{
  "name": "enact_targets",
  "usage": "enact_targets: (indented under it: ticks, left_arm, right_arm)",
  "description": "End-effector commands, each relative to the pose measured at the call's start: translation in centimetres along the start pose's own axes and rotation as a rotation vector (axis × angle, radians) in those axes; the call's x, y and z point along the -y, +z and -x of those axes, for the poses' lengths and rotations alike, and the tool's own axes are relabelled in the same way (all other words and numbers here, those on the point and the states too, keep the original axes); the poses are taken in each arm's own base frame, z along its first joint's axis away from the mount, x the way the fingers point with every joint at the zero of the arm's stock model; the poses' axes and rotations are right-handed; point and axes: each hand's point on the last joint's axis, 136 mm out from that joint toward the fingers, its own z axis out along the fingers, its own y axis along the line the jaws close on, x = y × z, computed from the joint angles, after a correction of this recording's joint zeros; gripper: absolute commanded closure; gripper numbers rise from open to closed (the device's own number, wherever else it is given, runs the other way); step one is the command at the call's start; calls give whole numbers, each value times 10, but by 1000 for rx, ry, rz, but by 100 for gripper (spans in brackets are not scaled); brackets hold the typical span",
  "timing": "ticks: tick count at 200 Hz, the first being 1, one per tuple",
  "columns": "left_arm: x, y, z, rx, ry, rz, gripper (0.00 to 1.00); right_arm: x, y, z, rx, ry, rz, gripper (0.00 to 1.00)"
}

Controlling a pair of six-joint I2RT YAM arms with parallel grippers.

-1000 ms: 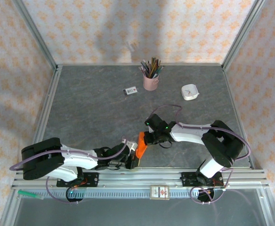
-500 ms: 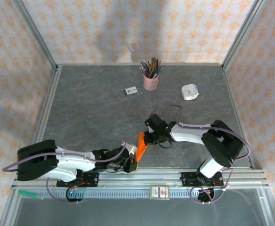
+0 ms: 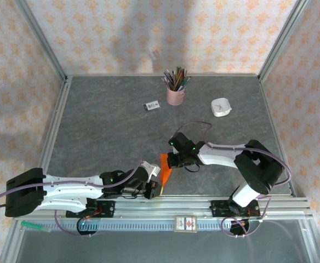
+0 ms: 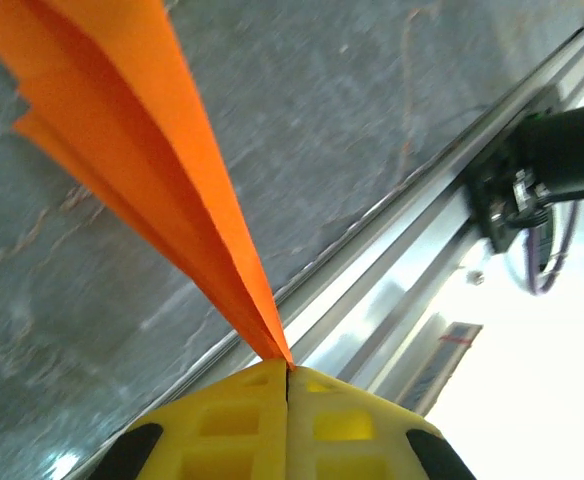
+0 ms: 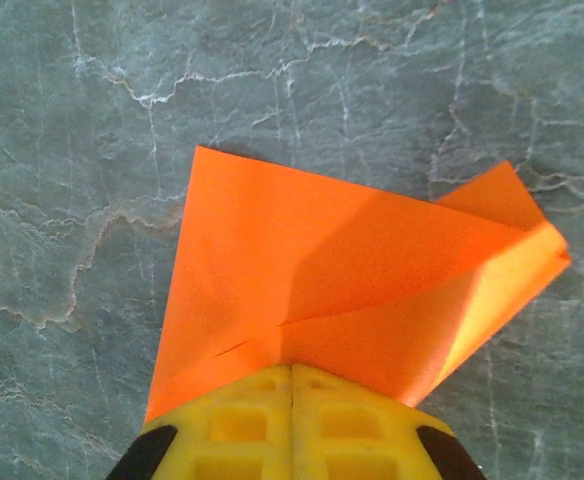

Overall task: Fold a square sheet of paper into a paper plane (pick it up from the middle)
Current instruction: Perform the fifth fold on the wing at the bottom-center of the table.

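Observation:
The square sheet of paper [image 3: 164,167] is bright orange and folded into a narrow, pointed, layered wedge like a paper plane, hanging near the table's front edge between both arms. My left gripper [image 3: 153,189] is shut on its near tip; in the left wrist view the paper [image 4: 162,170] tapers down to a point between the yellow fingers [image 4: 232,420] of the left gripper [image 4: 288,370]. My right gripper [image 3: 172,160] is shut on its far, wider end. In the right wrist view the paper [image 5: 322,260] fans out from the right gripper [image 5: 292,368] with overlapping flaps above the grey table.
A pink pencil cup [image 3: 176,94], a small white card [image 3: 152,106] and a white dish [image 3: 221,107] stand towards the back. The aluminium rail [image 3: 204,201] runs along the near edge, just below the left gripper, and appears as the rail [image 4: 412,250] in the left wrist view.
The left arm has stretched out, its elbow swinging left and down. The left gripper has risen a little with the paper's tip. The right arm has held still.

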Motion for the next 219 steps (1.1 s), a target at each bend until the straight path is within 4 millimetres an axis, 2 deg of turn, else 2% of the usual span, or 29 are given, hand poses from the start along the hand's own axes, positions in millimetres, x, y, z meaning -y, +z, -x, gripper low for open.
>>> enact_targets:
  ticks: [1,15,47,80,115,131,165,186,219]
  left_arm:
    - [16,-1,28,79,-13,-45,96]
    - [18,-3,32,90,-11,-60,95]
    - [8,-13,21,63,26,-32,91]
    - [-18,-31,4,54,42,30,87]
    - [-22,-46,17,139,20,21,80]
    - [-19,-39,27,149,-24,13,80]
    - [-5,-4,43,93,-39,36,88]
    - [3,9,54,105,-40,8,90]
    - [-14,18,66,110,-55,47,93]
  right_arm:
    - [49,11,-27,-71,34,-198,100]
    - [49,11,-28,-71,33,-200,100]
    - [50,11,-27,-68,31,-203,100]
    - [52,12,-23,-57,45,-224,100]
    - [54,12,-10,-17,106,-238,100]
    - [55,13,-5,-2,148,-234,100]
    - [53,12,1,23,191,-220,100]
    - [53,12,0,19,194,-218,100]
    - [54,11,-2,18,192,-218,100]
